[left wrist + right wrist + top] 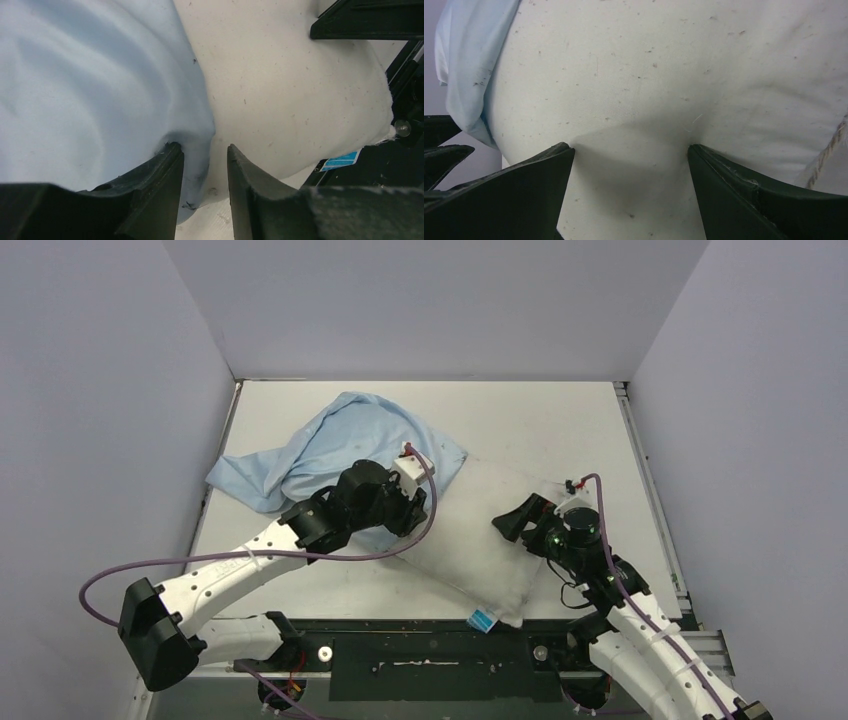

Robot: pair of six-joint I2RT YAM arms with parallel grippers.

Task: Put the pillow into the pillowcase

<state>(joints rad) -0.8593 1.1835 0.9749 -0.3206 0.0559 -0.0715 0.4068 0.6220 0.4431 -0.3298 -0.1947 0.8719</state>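
Note:
The off-white pillow lies slantwise on the table's middle, with its far left end under the light blue pillowcase. My left gripper sits at the pillowcase's edge where it meets the pillow. In the left wrist view the gripper has a narrow gap, with a fold of the pillowcase against the left finger and the pillow behind. My right gripper is open. Its tips press into the pillow, which bulges between them. A strip of pillowcase shows at left.
The white table has purple walls on three sides. A blue label hangs at the pillow's near corner by the table's front edge, and it shows in the left wrist view. The pillowcase bunches toward the far left.

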